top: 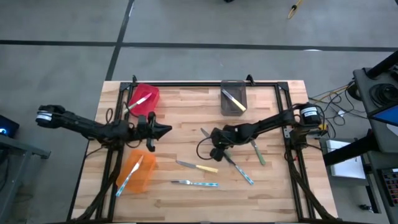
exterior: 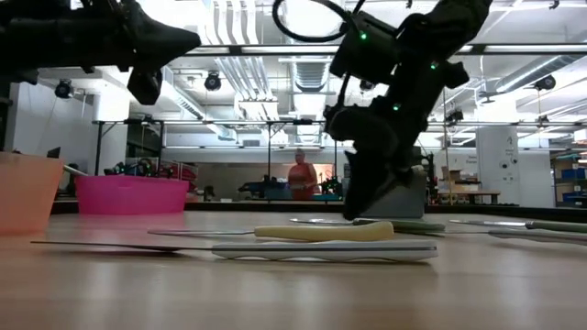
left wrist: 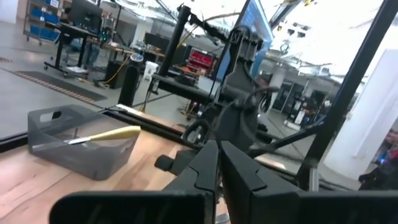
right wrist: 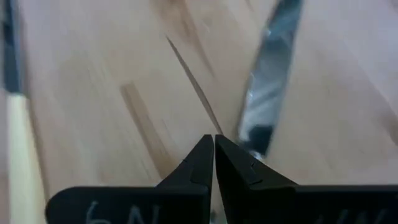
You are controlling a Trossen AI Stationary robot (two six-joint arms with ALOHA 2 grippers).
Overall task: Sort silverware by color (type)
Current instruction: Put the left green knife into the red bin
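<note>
Several knives lie flat on the table: a yellow-handled one, a light-blue one, another light-blue one and a green one. My right gripper is shut and points down, its tips low over the wood, just beside the blade of a green-handled knife. My left gripper is shut and hovers empty between the red and orange bins. My right gripper has nothing between its shut fingers. The blade's end lies right beside one finger; whether they touch, I cannot tell.
A red bin at the far left holds a knife. An orange bin at the near left holds a light-blue knife. A grey bin at the far middle holds a yellow one. A person stands in the room behind.
</note>
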